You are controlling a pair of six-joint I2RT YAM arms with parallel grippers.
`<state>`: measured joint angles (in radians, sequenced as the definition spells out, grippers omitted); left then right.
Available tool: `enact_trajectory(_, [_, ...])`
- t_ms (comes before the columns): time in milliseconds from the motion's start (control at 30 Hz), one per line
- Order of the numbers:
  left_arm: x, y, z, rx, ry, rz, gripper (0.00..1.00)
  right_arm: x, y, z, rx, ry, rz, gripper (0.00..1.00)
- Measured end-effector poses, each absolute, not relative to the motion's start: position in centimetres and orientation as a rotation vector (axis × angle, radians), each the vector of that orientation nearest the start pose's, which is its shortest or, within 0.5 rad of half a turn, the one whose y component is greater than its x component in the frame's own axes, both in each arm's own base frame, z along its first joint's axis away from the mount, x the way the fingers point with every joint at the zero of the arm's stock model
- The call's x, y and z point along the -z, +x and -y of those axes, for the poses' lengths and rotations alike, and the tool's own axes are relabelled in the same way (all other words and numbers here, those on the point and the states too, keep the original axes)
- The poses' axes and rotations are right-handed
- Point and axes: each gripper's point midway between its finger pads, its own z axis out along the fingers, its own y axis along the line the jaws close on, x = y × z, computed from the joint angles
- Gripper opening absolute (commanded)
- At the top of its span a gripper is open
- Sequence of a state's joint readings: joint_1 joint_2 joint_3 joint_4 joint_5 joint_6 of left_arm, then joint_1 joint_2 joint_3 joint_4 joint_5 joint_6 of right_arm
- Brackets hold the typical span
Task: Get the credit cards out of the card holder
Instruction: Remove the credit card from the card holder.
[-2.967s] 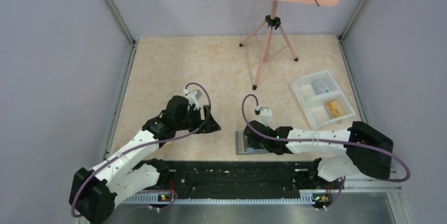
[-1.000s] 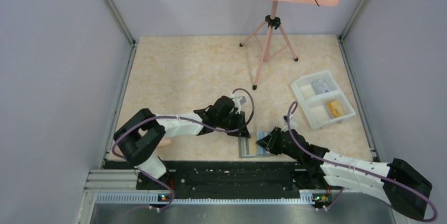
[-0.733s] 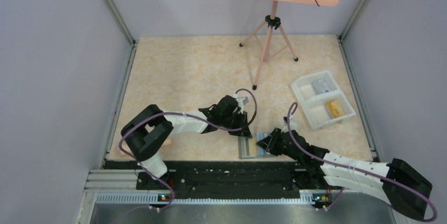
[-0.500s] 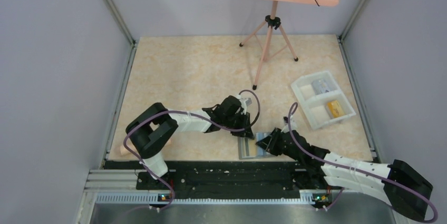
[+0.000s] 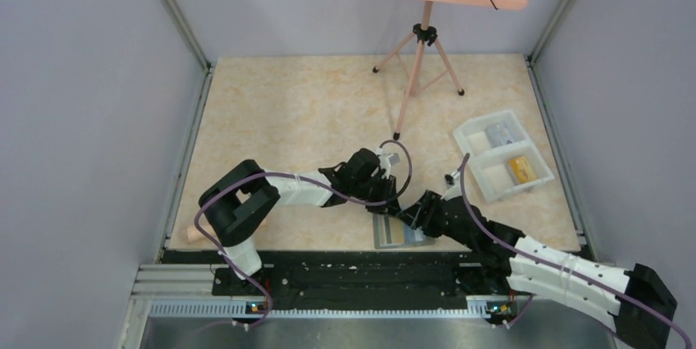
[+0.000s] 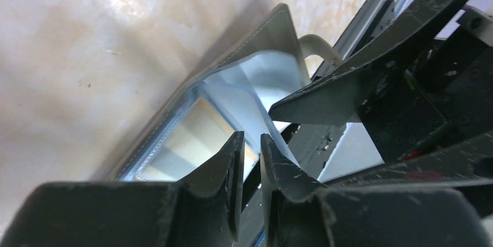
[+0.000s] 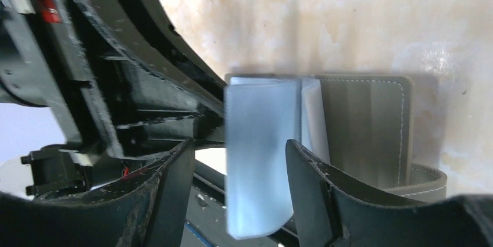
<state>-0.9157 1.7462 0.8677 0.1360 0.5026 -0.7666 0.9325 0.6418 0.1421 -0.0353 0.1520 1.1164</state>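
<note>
R hand (image 7: 239,145) has edged up-left over card holder (image 5: 392,236) at lower centre, splayed open round its pale flap (image 7: 256,165); L hand (image 6: 251,142) nrly clenched, grip unclear.

Left gripper (image 5: 394,204) and right gripper (image 5: 410,216) crowded together over card holder (image 5: 400,234), near centre. Tripod (image 5: 418,70) blocked far centre; white tray (image 5: 502,154) occupied right. Table (image 5: 279,111) lay open left.
</note>
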Motion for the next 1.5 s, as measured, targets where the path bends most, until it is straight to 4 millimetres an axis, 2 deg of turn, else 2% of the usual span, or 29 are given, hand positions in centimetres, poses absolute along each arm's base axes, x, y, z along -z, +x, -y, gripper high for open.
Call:
enact_trajectory(133, [-6.7, 16.0, 39.6, 1.363, 0.508, -2.581, 0.22, -8.1, 15.2, -21.2, -0.991, 0.316, -2.247, 0.62])
enact_trajectory(300, [-7.7, 16.2, 40.7, 1.407, 0.521, -2.550, 0.22, -9.4, 15.1, -19.8, -0.932, 0.319, -2.242, 0.60])
enact_trajectory(400, [-7.4, 16.3, 41.5, 1.423, 0.528, -2.548, 0.22, -10.9, 14.9, -19.0, -0.919, 0.303, -2.221, 0.51])
enact_trajectory(533, [-6.4, 16.2, 41.9, 1.437, 0.519, -2.578, 0.21, -13.4, 14.7, -19.0, -0.971, 0.262, -2.159, 0.40])
enact_trajectory(633, [-5.7, 16.1, 42.0, 1.433, 0.510, -2.600, 0.21, -13.6, 14.2, -19.5, -1.009, 0.214, -2.163, 0.32])
enact_trajectory(767, [-6.4, 16.6, 42.5, 1.435, 0.515, -2.580, 0.21, -12.5, 13.7, -20.6, -1.055, 0.168, -2.195, 0.31])
enact_trajectory(933, [-6.8, 17.4, 42.7, 1.411, 0.498, -2.570, 0.22, -8.0, 12.6, -21.5, -1.043, 0.134, -2.325, 0.32])
enact_trajectory(1100, [-6.5, 18.5, 42.0, 1.366, 0.442, -2.592, 0.23, -5.1, 12.1, -21.1, -1.000, 0.155, -2.398, 0.32])
enact_trajectory(1367, [-9.3, 20.8, 38.2, 1.217, 0.323, -2.548, 0.24, -3.0, 12.0, -20.6, -0.960, 0.191, -2.423, 0.29])
enact_trajectory(1500, [-9.0, 19.8, 36.2, 1.170, 0.303, -2.561, 0.24, -2.3, 12.0, -20.5, -0.963, 0.210, -2.427, 0.22])
